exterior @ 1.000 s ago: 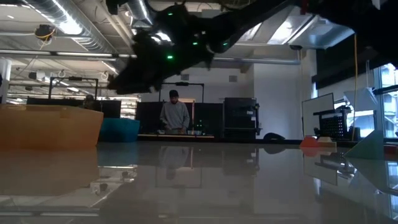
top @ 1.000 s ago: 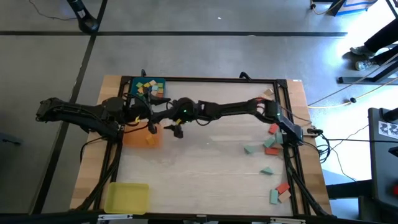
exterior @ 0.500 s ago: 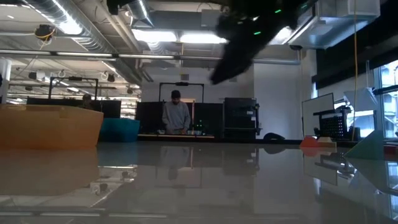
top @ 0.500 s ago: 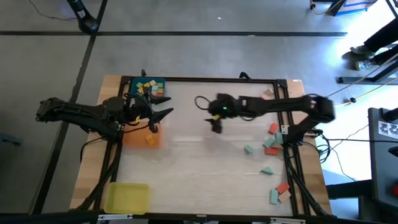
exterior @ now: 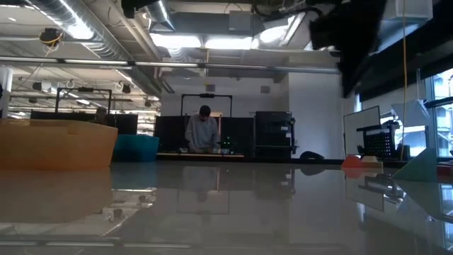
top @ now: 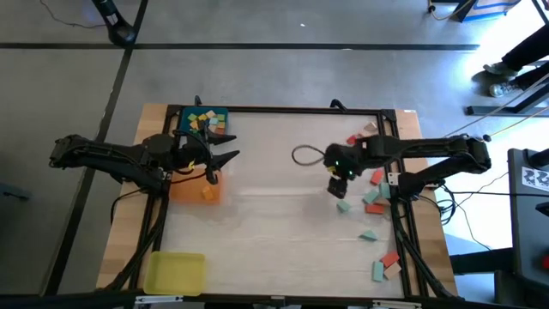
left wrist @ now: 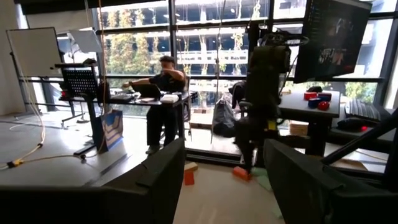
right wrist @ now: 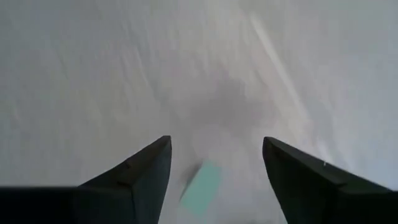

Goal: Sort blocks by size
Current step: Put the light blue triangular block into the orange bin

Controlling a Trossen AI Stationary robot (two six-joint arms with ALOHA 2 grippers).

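My right hand (top: 337, 183) hangs spread over the right part of the table (top: 274, 232), empty, pointing down at a teal block (right wrist: 201, 185) that lies flat just beneath it. More blocks (top: 374, 196) in teal and red lie scattered to the right, by the table's edge. My left hand (top: 225, 158) waits spread and empty high over the table near the orange tray (top: 190, 190) on the left; a blue tray (top: 206, 120) with small blocks lies beyond it, a yellow tray (top: 175, 272) at the near left.
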